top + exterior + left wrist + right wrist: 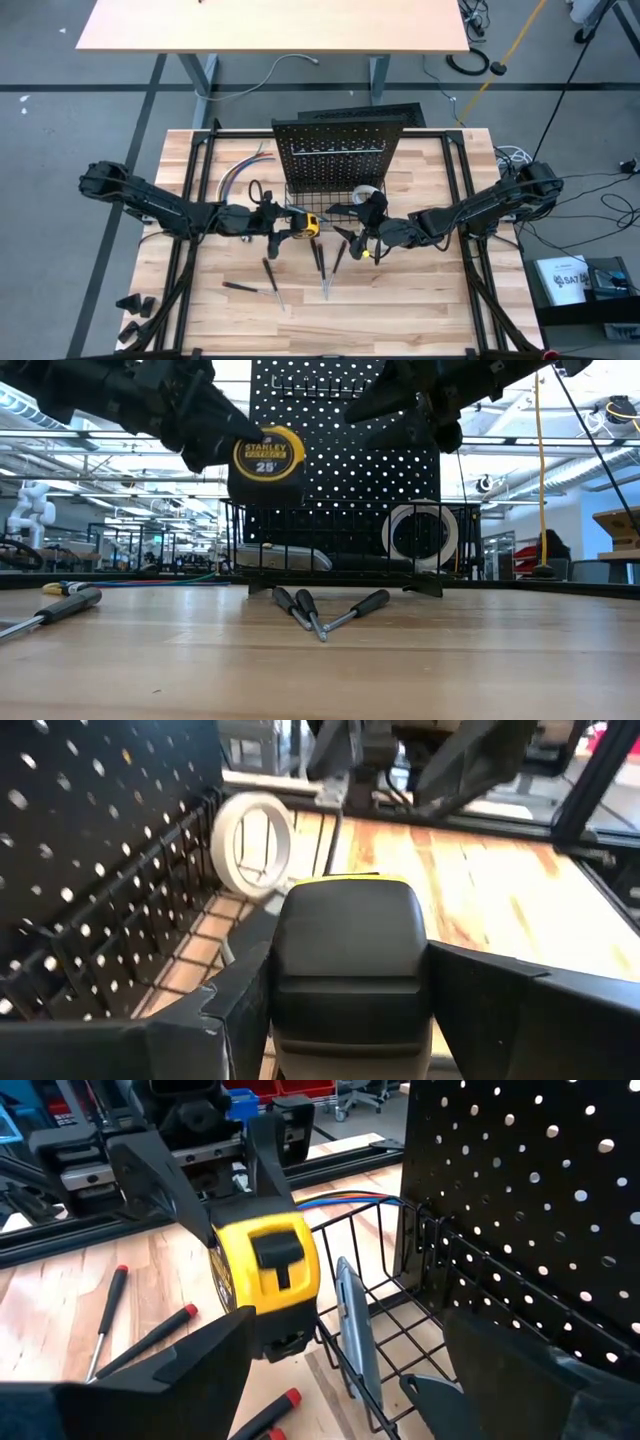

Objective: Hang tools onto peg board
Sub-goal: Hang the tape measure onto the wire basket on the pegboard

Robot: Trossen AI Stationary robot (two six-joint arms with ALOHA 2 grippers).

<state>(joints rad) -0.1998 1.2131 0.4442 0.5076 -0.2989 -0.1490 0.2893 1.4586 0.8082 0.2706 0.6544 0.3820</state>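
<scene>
The black peg board [335,150] stands upright at the table's far middle, with a wire basket [340,565] at its foot. The white tape roll [423,535] and the grey-blue utility knife [355,1330] rest in the basket. Several screwdrivers [322,262] lie flat on the table in front of it. My left gripper [296,224] is shut on the yellow-black tape measure [268,460], just left of the basket's near left corner. My right gripper [347,226] is open and empty, hovering in front of the basket on the tape measure's right. My left gripper pinches the tape measure between its two fingers [165,1170], one on each flat face at the case's back end [345,935]. The fingers come level from the table's left. The tape measure is lifted clear, upright, its labelled face [268,455] toward the near edge.
A bundle of coloured cables [240,175] lies left of the peg board. Two more screwdrivers [252,285] lie toward the near left. Dark frame rails [190,190] run along both sides of the table. A pale desk [270,25] stands beyond the far edge.
</scene>
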